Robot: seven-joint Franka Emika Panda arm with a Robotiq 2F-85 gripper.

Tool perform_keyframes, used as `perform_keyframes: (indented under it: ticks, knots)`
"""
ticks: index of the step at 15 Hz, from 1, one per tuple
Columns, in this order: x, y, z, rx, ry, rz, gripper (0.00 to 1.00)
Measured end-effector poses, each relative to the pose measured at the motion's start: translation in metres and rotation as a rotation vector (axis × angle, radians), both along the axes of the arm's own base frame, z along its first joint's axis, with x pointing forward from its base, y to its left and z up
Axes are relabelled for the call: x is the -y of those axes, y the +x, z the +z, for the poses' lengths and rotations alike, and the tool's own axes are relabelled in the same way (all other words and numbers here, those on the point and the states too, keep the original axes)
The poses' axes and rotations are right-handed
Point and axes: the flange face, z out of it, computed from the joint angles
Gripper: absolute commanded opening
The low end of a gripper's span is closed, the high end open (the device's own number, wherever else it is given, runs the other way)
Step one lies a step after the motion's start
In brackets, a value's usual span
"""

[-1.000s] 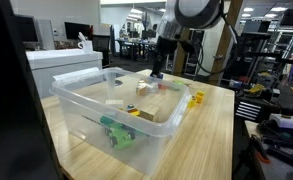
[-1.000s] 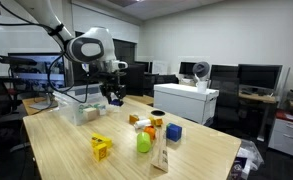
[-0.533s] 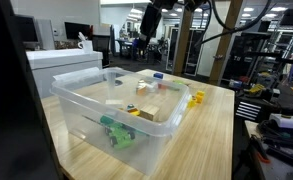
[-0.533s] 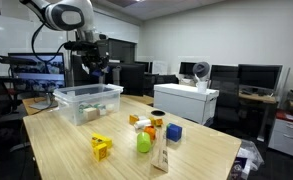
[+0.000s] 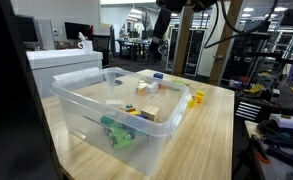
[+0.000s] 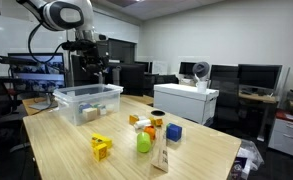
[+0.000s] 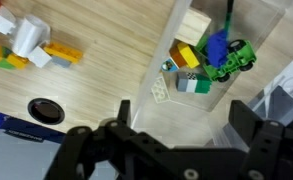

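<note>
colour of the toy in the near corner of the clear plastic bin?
The toy is green with a darker part; clearest in the wrist view.

In an exterior view the camera sits low and close beside the clear bin (image 5: 116, 112), facing along the surface (image 5: 214, 130); in an exterior view it stands far back past the surface's opposite end, and both share bin (image 6: 86, 101) and surface. The wrist view looks straight down from high up, with the tool (image 7: 179, 128) at its lower edge.
</note>
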Motion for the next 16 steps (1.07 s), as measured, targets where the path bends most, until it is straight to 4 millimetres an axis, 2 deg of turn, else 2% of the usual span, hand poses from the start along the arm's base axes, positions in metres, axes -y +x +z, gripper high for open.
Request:
perform_keyframes:
  ticks: [3,4,5,8,9,12,16]
  knots:
    - [0.062,-0.007,-0.009,-0.037,-0.075,-0.080,1.00]
    - [0.083,-0.014,-0.016,-0.070,-0.109,-0.109,1.00]
    - [0.116,-0.029,-0.032,-0.132,-0.159,-0.154,1.00]
    - [0.154,-0.059,-0.063,-0.239,-0.217,-0.205,1.00]
    - [0.165,-0.077,-0.086,-0.298,-0.232,-0.212,1.00]
    - [0.161,-0.088,-0.107,-0.340,-0.231,-0.193,1.00]
    - [0.142,-0.089,-0.144,-0.355,-0.237,-0.110,1.00]
